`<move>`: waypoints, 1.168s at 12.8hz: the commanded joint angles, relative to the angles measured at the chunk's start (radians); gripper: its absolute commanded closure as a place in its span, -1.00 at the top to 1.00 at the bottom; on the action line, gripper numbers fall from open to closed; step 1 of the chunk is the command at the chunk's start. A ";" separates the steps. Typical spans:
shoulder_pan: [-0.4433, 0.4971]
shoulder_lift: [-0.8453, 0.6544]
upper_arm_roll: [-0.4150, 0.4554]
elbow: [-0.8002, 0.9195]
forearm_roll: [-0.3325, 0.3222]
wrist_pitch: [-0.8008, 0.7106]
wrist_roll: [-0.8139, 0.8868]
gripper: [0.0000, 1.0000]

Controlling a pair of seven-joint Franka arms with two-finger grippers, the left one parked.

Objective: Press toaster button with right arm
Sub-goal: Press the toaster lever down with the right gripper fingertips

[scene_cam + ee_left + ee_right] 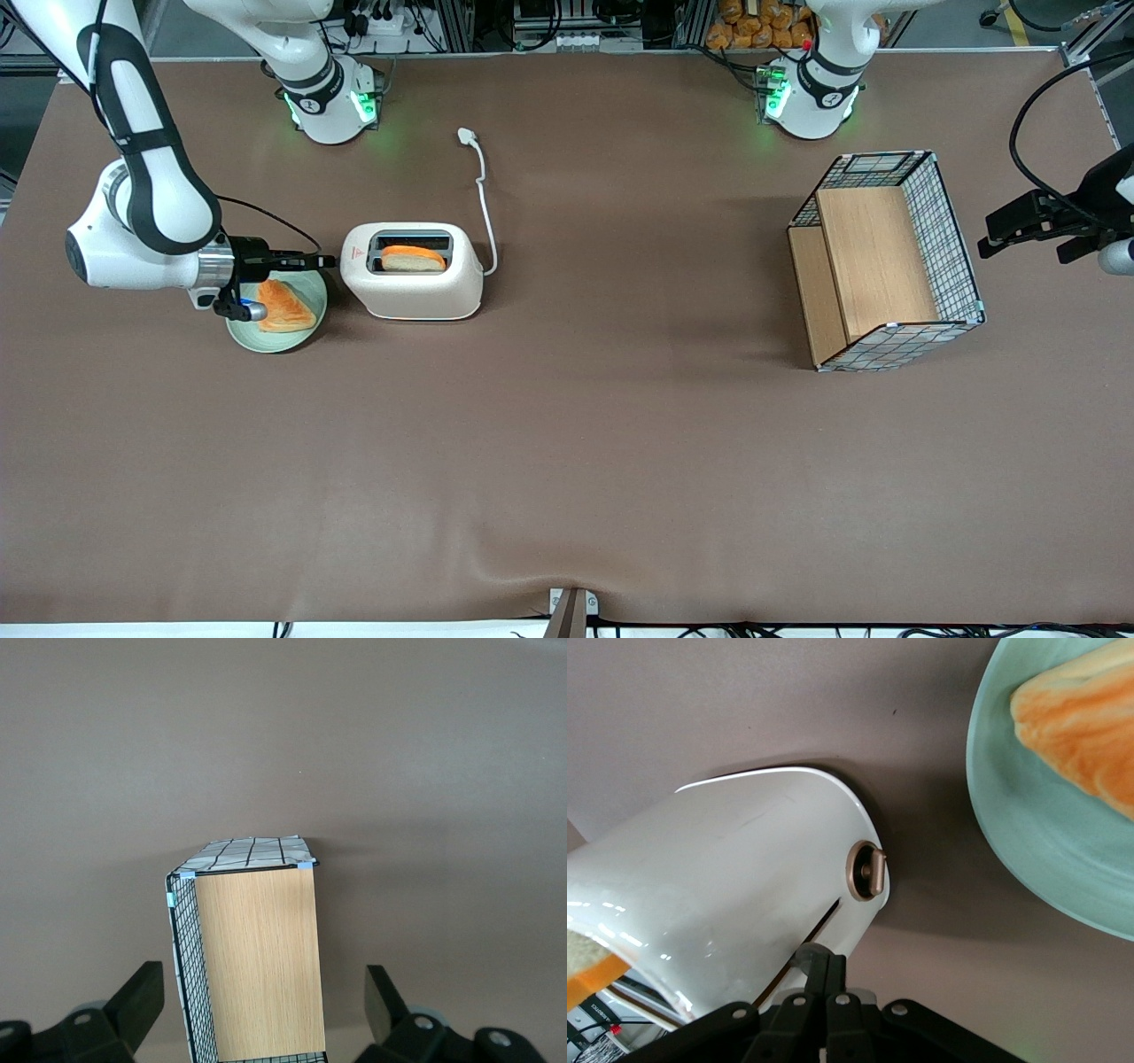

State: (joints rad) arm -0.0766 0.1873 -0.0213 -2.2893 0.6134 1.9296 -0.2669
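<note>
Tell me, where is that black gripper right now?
In the front view, the gripper sits above the green plate with its slice of bread, right beside the narrow end of the toaster.

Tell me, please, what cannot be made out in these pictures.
- Right wrist view: the shut end effector is clear of the toaster button, but the exact gap cannot be told.
- Front view: the button is too small to see on the narrow end of the toaster.
- Plate: cut off by the frame edge in the right wrist view, partly covered by the right arm in the front view.
- Left wrist view: only the basket shows.
</note>
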 commanded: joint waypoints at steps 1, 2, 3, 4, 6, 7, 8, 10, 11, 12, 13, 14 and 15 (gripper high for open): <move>0.020 0.044 0.007 -0.010 0.037 0.049 -0.041 -1.00; 0.027 0.058 0.007 -0.010 0.042 0.064 -0.041 -1.00; 0.029 0.072 0.007 -0.010 0.042 0.072 -0.044 -1.00; 0.029 0.084 0.007 -0.010 0.043 0.080 -0.063 -1.00; 0.023 0.118 0.007 -0.009 0.045 0.097 -0.095 -1.00; 0.024 0.129 0.007 -0.009 0.048 0.109 -0.103 -1.00; 0.027 0.138 0.007 -0.010 0.075 0.111 -0.107 -1.00; 0.029 0.146 0.007 -0.009 0.088 0.112 -0.120 -1.00; 0.028 0.144 0.006 -0.004 0.088 0.108 -0.120 -1.00; 0.024 0.136 0.006 0.001 0.088 0.098 -0.120 -1.00; 0.023 0.124 0.006 0.005 0.088 0.094 -0.120 -1.00; 0.018 0.120 0.003 0.026 0.085 0.063 -0.120 -1.00; 0.008 0.118 0.000 0.059 0.072 0.022 -0.120 -1.00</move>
State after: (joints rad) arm -0.0661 0.2669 -0.0329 -2.2765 0.6568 1.9722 -0.3514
